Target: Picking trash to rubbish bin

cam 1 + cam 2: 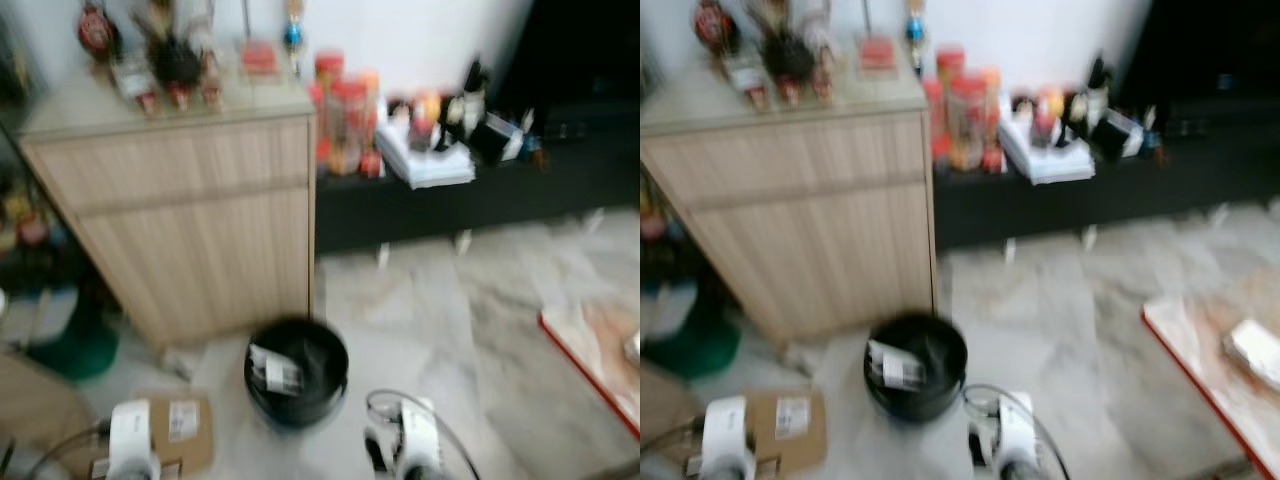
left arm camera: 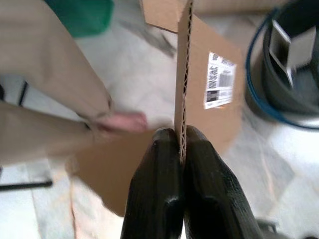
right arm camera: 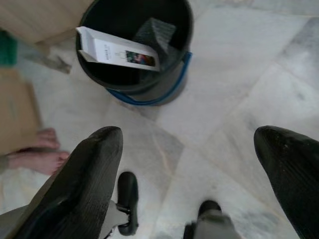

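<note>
Black bin point(image 1: 296, 372) sits on the marble floor point(image 1: 480, 330), just in front of the wood cabinet point(image 1: 190, 220) corner. Inside the bin: a white carton point(image 3: 117, 50) leaning across the opening, one end up on the rim, plus dark crumpled stuff under it. Bin has a blue handle hanging down from its rim. Left claw point(image 2: 180, 149) is pinched tight on the edge of a cardboard sheet point(image 2: 209, 94) w/ a white barcode label point(image 2: 219, 79); sheet is held edge-on to the wrist cam, beside the bin, on the bin's left in the head views point(image 1: 185, 430). Right claw point(image 3: 189, 154) hangs above the floor near the bin, fingers point(image 3: 92, 174) wide apart, nothing between them. A person's bare foot point(image 3: 37, 149) and tan trouser leg point(image 2: 45, 84) are on the floor near the bin, next to the cardboard. Green thing point(image 1: 75, 345) lies left of the bin by the cabinet foot. Cabinet top carries small figurines point(image 1: 165, 55), blurred. Behind the bin, right of the cabinet, a low dark shelf point(image 1: 480, 195) holds red-lidded jars point(image 1: 345, 120), a white stack point(image 1: 425, 160) and misc. clutter. Red-edged mat point(image 1: 590, 350) lies well right of the bin. Head views are blurred.
</note>
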{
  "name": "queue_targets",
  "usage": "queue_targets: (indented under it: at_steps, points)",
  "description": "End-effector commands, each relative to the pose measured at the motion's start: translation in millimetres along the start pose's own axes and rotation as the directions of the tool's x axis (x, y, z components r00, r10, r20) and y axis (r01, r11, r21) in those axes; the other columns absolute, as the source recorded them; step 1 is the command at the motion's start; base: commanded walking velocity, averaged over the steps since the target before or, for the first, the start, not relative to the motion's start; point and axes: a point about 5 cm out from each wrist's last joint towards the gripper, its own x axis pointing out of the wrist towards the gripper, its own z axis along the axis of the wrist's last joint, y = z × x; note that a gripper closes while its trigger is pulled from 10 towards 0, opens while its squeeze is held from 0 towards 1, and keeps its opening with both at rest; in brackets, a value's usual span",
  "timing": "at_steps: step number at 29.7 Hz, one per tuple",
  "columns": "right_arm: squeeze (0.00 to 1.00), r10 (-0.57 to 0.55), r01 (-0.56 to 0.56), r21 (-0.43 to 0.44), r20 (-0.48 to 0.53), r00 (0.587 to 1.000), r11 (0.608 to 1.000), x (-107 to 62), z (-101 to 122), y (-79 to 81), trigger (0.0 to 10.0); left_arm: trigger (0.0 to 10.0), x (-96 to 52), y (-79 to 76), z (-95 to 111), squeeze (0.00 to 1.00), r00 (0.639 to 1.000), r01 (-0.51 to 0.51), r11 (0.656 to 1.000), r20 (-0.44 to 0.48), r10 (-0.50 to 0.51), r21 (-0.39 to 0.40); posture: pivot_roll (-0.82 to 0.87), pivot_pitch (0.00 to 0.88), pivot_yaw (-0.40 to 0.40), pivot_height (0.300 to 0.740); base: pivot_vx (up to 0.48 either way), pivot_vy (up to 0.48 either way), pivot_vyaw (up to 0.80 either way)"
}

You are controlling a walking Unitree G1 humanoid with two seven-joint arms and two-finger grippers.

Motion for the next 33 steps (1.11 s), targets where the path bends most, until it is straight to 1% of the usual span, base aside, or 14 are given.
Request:
queue_targets:
  at_steps: [1,9,12,14,15,18,20,24,26,29,30,31,32,33]
  points:
    - [0.00,-0.032,0.032,0.006,-0.008,0.999,0.999,-2.1,-3,-10.5,10.0,10.0,1.1,-8.3,4,0.00,1.000,0.022,1.000,0.012,-0.022,0.000,-0.06,0.010,0.018,0.740,0.296,0.000,0.00]
    - [0.00,-0.028,0.028,0.001,-0.010,1.000,1.000,-2.2,-3,-10.4,10.0,10.0,1.4,-9.6,6,0.00,0.999,0.033,0.999,0.029,-0.033,0.010,-0.06,0.000,0.017,0.740,0.294,0.000,0.00]
    - [0.00,-0.027,0.027,0.001,-0.008,1.000,1.000,-2.2,-3,-10.2,10.0,10.0,2.6,-11.1,14,0.00,0.997,0.043,0.999,0.066,-0.043,0.006,-0.06,0.000,0.017,0.740,0.296,0.000,0.00]
    - [0.00,-0.024,0.024,0.001,-0.008,1.000,1.000,-2.3,-3,-10.7,10.0,10.0,5.3,-10.6,33,0.00,0.988,0.049,0.999,0.148,-0.047,-0.008,-0.06,0.000,0.013,0.740,0.296,0.000,0.00]
    - [0.00,-0.023,0.023,0.000,-0.008,1.000,1.000,-2.3,-3,-10.7,10.0,10.0,6.0,-9.5,39,0.00,0.985,0.048,0.999,0.168,-0.045,-0.011,-0.05,0.000,0.012,0.740,0.292,0.000,0.00]
    - [0.00,-0.022,0.022,0.001,-0.008,1.000,1.000,-2.2,-3,-10.7,10.0,10.0,6.8,-8.1,46,0.00,0.980,0.047,0.999,0.194,-0.043,-0.016,-0.05,0.004,0.011,0.740,0.292,0.000,0.00]
    - [0.00,-0.021,0.021,0.002,-0.005,1.000,1.000,-1.9,-2,-10.1,10.0,10.0,8.3,-5.6,60,0.00,0.969,0.047,0.999,0.243,-0.041,-0.022,-0.05,0.008,0.009,0.740,0.296,0.000,0.00]
    - [0.00,-0.019,0.019,0.003,-0.004,1.000,1.000,-1.6,-1,-9.2,10.0,10.0,9.6,-6.7,75,0.00,0.957,0.068,0.998,0.284,-0.059,-0.021,-0.05,0.009,0.009,0.740,0.300,0.000,0.00]
    - [0.00,-0.019,0.019,0.005,-0.006,1.000,1.000,-1.6,-1,-9.0,10.0,10.0,10.1,-14.6,83,0.00,0.946,0.122,0.992,0.300,-0.120,0.013,-0.05,0.012,0.009,0.740,0.296,0.000,0.00]
    - [0.00,-0.019,0.019,0.010,-0.004,1.000,1.000,-1.5,-1,-7.9,10.0,10.0,9.3,-41.8,92,0.00,0.910,0.277,0.958,0.300,-0.286,0.073,-0.05,0.016,0.009,0.740,0.172,0.000,0.00]
    - [0.00,-0.019,0.019,0.010,-0.004,1.000,1.000,-1.5,-1,-7.9,10.0,10.0,8.9,-46.3,93,0.00,0.902,0.297,0.951,0.302,-0.308,0.085,-0.05,0.016,0.009,0.740,0.000,0.000,0.00]
    - [0.00,-0.019,0.019,0.010,-0.004,1.000,1.000,-1.5,-1,-7.9,10.0,10.0,8.9,-46.3,93,0.00,0.902,0.297,0.951,0.302,-0.308,0.085,-0.05,0.016,0.009,0.740,0.000,0.000,0.00]
    - [0.00,-0.020,0.020,0.011,-0.005,1.000,1.000,-1.5,-2,-8.1,10.0,10.0,8.3,-53.1,95,0.00,0.892,0.322,0.941,0.299,-0.338,0.103,-0.05,0.016,0.009,0.740,0.000,0.000,0.00]
    - [0.00,-0.020,0.020,0.011,-0.005,1.000,1.000,-1.5,-2,-8.1,10.0,10.0,8.2,-55.0,95,0.00,0.889,0.330,0.938,0.297,-0.348,0.108,-0.05,0.016,0.009,0.740,0.000,0.000,0.00]
